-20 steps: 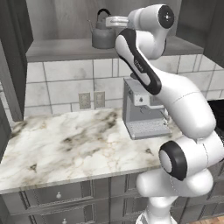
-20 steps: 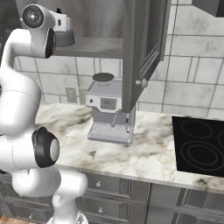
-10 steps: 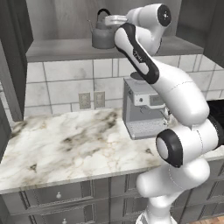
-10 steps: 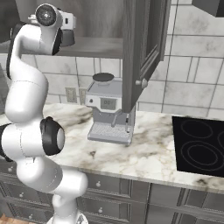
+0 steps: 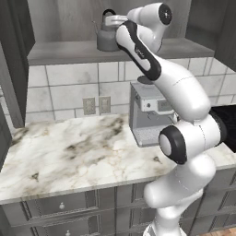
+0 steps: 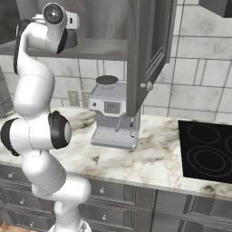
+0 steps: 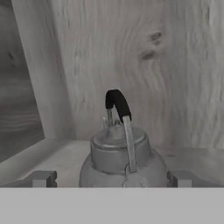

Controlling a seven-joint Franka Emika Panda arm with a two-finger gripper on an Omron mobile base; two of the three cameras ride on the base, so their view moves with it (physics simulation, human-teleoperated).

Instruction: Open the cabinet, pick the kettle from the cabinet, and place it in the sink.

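Currently the cabinet [image 6: 147, 50] stands open; its door hangs at upper centre of the right base view, edge-on to the camera. The kettle [image 5: 107, 38] sits on the cabinet's shelf [image 5: 69, 50], at upper centre of the left base view, not yet lifted.

Key relation: in the hand view the kettle [image 7: 123, 157] lies straight ahead of the pincer [image 7: 112, 178], centred between the two tips at the lower edge. Its arched black handle [image 7: 118, 104] runs roughly along the line of approach, nearly edge-on to the camera, so it crosses the gap between the tips. Judgement: a short advance would bring the jaws around the body or handle.

Pincer state: jaws at full spread, gripping nothing; tips flank the kettle without touching it, as far as can be told.

View differences: the left base view gives kettle and wrist together at shelf level, above the coffee machine [image 5: 150, 110] on the marble desk [image 5: 69, 156]. The right base view adds the open door and the cooktop [image 6: 206, 152]; there the arm's upper joint covers the kettle.
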